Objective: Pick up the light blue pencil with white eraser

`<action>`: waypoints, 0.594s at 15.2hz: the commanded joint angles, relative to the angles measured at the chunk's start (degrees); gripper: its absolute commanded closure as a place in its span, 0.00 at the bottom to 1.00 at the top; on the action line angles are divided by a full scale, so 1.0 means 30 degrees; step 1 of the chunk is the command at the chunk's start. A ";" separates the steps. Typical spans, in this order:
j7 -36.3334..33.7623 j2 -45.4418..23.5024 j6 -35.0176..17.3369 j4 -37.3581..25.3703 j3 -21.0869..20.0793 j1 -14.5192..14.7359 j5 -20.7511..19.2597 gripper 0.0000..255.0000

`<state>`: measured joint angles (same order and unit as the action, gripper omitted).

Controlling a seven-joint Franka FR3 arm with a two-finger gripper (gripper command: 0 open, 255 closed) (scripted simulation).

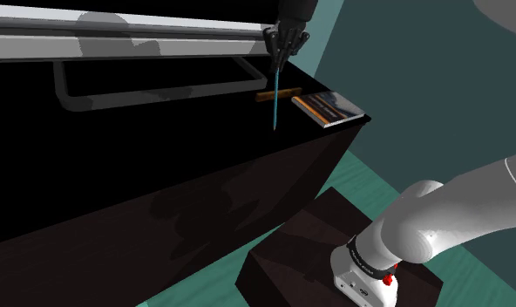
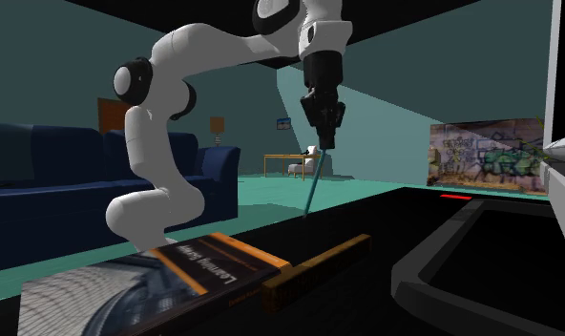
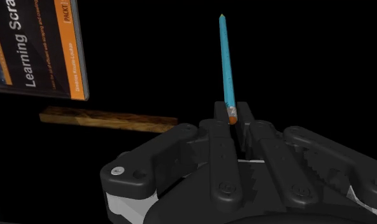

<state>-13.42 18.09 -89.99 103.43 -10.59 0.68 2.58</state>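
A light blue pencil (image 1: 275, 103) hangs point down from my gripper (image 1: 280, 61), lifted off the black surface (image 1: 160, 174). In the second exterior view the pencil (image 2: 312, 187) dangles below the gripper (image 2: 324, 143) with its tip just above the tabletop. The wrist view has the two black fingers (image 3: 220, 114) closed on the pencil's eraser end, and the blue shaft (image 3: 227, 63) reaches away from the hand.
A brown wooden stick (image 1: 278, 93) lies to one side of the pencil, with a book (image 1: 329, 107) beside it near the table's corner. A grey-rimmed tray or handle (image 1: 152, 83) sits farther along the shoulder view's left. The stand (image 1: 317, 253) is at the lower right.
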 commanded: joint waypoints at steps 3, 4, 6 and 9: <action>-0.0031 -0.0289 0.0786 -0.1071 -0.0006 -0.0019 -0.0048 1.00; -0.0044 -0.0397 0.1054 -0.1446 -0.0010 -0.0025 -0.0066 1.00; -0.0073 -0.0628 0.1594 -0.2215 -0.0021 -0.0036 -0.0103 1.00; -0.0122 -0.1016 0.2421 -0.3424 -0.0046 -0.0050 -0.0164 1.00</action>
<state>-13.66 15.48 -83.76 94.60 -10.66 0.52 2.15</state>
